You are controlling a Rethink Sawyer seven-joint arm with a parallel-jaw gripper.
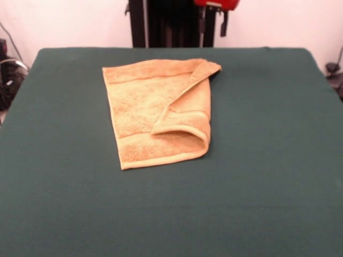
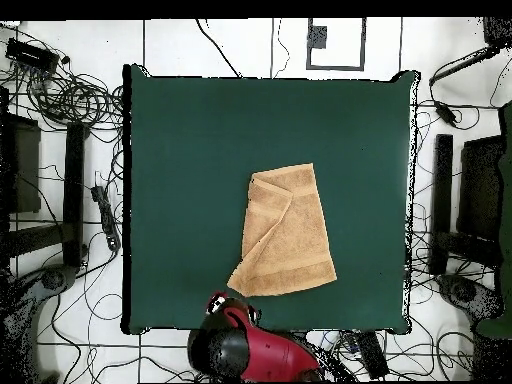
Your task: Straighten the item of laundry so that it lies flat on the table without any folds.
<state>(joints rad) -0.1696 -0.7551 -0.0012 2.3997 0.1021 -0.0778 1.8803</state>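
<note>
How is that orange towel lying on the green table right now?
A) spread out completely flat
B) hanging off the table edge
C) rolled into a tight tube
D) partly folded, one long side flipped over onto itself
D: in the front view the towel has a flap doubled over along its right side, lying wholly on the table; the overhead view shows the same fold.

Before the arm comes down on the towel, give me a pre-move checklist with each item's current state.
1. Towel fully on the table: ok.
2. Towel flat with no folds: not ok; one long side is folded over the middle, with a loose flap.
3. Free edge to grab showing: ok; the flap's hem lies on top.
4. Room on the green cloth to spread the flap outward: ok.
5. Arm clear of the towel: ok, drawn back at the table's edge.
6. Gripper open: ok.
</note>
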